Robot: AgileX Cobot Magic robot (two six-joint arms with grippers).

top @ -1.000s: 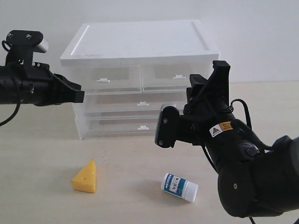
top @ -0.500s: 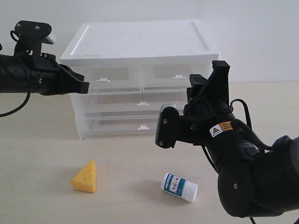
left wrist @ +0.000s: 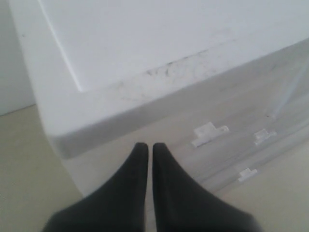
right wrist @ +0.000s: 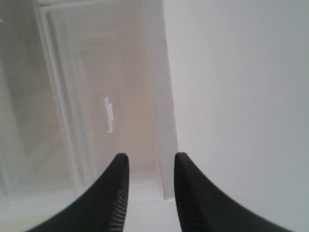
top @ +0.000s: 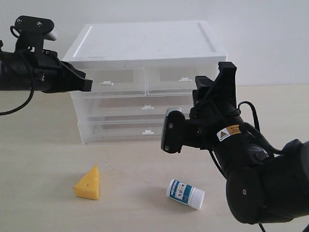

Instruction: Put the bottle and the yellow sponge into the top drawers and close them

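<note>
At the far edge of the table (top: 43,159) stands the drawer cabinet (top: 145,46). Both top drawers are shut, the left top drawer (top: 120,79) and the right top drawer (top: 169,77), and both look empty.

The bottle (top: 185,194) lies on its side near the front edge of the table, right of the middle. The yellow sponge (top: 88,183) stands on a flat face with its tip upward, also toward the front edge but more to the left. They are well apart, and nothing touches them.

The left gripper (left wrist: 147,147) has its fingers pressed together and carries nothing. It hovers just beside the left front corner of the cabinet, at the height of the left top drawer. I think the closed tips are meant to hook the tab handle (left wrist: 209,134), since that small tab gives little to pinch.

The right gripper (right wrist: 147,159) has its jaws apart with nothing between them. It points at the right top drawer, whose handle (right wrist: 108,114) is ahead of it but not yet reached.

Opening the drawers seems to be the present step, so the task is at its beginning.
</note>
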